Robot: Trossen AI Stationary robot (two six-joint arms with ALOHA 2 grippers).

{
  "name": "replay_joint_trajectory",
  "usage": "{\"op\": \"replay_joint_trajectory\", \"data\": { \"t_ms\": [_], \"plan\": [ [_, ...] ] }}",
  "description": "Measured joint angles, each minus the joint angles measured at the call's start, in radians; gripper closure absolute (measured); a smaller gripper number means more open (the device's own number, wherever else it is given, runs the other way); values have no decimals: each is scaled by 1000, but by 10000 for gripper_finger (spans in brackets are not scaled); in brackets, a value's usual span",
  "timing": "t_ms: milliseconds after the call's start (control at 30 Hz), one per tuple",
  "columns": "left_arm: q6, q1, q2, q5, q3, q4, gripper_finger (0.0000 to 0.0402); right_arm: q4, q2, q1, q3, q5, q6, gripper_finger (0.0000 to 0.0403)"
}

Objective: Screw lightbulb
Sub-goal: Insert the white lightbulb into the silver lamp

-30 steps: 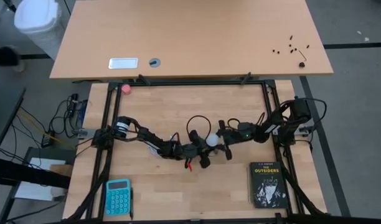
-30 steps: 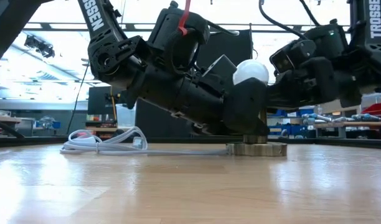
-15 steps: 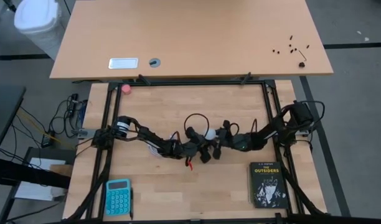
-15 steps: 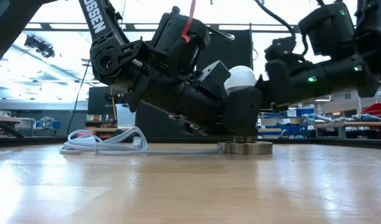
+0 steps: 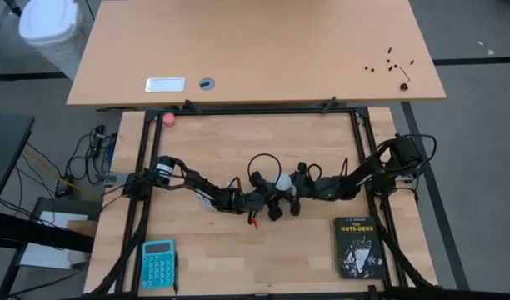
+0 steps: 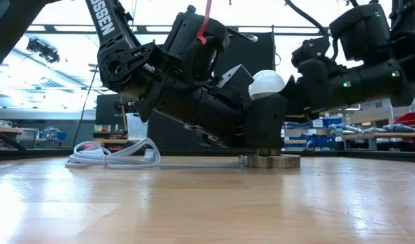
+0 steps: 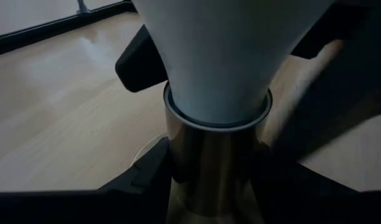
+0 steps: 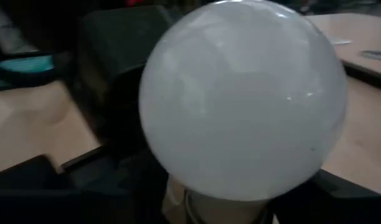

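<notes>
Seated upright in the one round brass socket (image 6: 269, 161), near the middle of the surface (image 5: 238, 142): a single white lightbulb (image 5: 282, 182), narrow end down in the metal collar, globe on top. Trailing away from the socket across the wood, one white cord (image 6: 112, 154), looped.

Left gripper (image 5: 274, 198) low at the socket, fingers (image 7: 147, 180) part open and clamped on the brass collar just under the bulb. Right gripper (image 5: 295, 188) level with the globe on the opposite side, fingers parted on either side of it and, as far as can be judged from so close, not pinching the glass.

Elsewhere, one white lidded bin (image 5: 48, 29) on the floor beyond the far left corner, contents hidden.

Counted on the surface: one teal calculator (image 5: 158, 263) at the near left, one black book (image 5: 358, 247) at the near right, one pink ball (image 5: 168, 119) at the far left edge. Counted on the plain desk (image 5: 263, 50) behind: one white rectangular plate (image 5: 165, 84), one round grommet (image 5: 207, 83) beside it, and a scatter of small dark screws (image 5: 391, 60) at the far right, too small to number.

Readable on the book cover: "THE OUTSIDERS". Readable in white capitals down the arms in the low view: "TROSSEN", partly cut off at the frame edge on the right.
</notes>
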Motion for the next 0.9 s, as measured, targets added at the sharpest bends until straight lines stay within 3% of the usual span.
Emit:
{"op": "replay_joint_trajectory", "data": {
  "t_ms": [200, 333, 667, 900],
  "plan": [
    [3, 0, 0, 43, 1, 3, 217, -3, -65, -32, -61, -160, -42, 92],
    [27, 1, -1, 116, 1, 8, 217, -4, -108, -64, -80, -273, -136, 68],
    [59, 3, -2, 264, 0, 16, 217, 6, -93, -179, -45, -634, -223, 82],
    [60, 3, -2, 298, 0, 16, 217, 24, -92, -178, -38, -665, -269, 113]
  ]
}}
